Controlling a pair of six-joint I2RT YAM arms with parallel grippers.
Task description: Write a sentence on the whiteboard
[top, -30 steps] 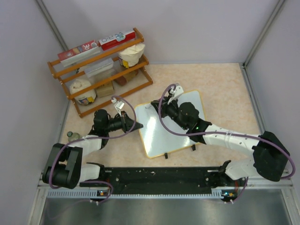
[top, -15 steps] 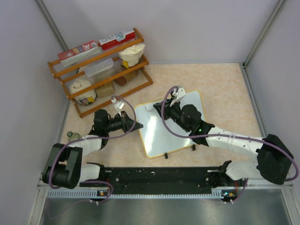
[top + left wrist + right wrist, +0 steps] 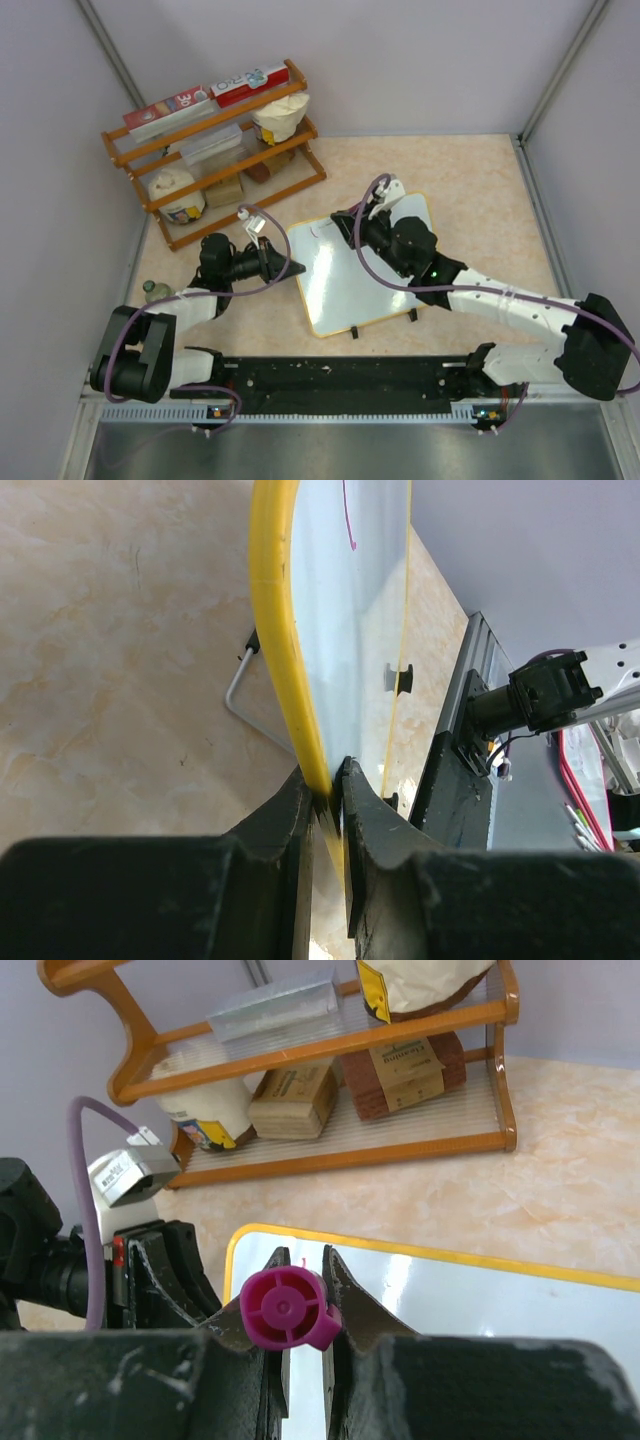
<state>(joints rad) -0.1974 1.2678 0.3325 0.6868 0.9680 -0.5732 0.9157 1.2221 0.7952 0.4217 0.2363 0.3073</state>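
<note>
The whiteboard (image 3: 345, 290) lies tilted mid-table, white with a yellow rim and two black clips on its near edge. My left gripper (image 3: 290, 268) is shut on the yellow rim at the board's left edge, and the left wrist view shows the jaws (image 3: 328, 790) pinching the whiteboard (image 3: 345, 630) edge-on. My right gripper (image 3: 347, 217) hovers over the board's far left corner, shut on a magenta marker (image 3: 285, 1308) whose rear end faces the camera. The marker's tip is hidden between the right gripper (image 3: 305, 1253) and the whiteboard (image 3: 480, 1290). A short magenta stroke (image 3: 348, 520) marks the board.
A wooden rack (image 3: 215, 150) with boxes, bags and jars stands at the back left. A small bottle (image 3: 152, 290) sits by the left wall. A black rail (image 3: 340, 375) runs along the near edge. A bent wire stand (image 3: 250, 695) shows under the board.
My right arm has shifted to the right and slightly back along the board's far edge, still holding the marker. The left arm and the board have not moved.
</note>
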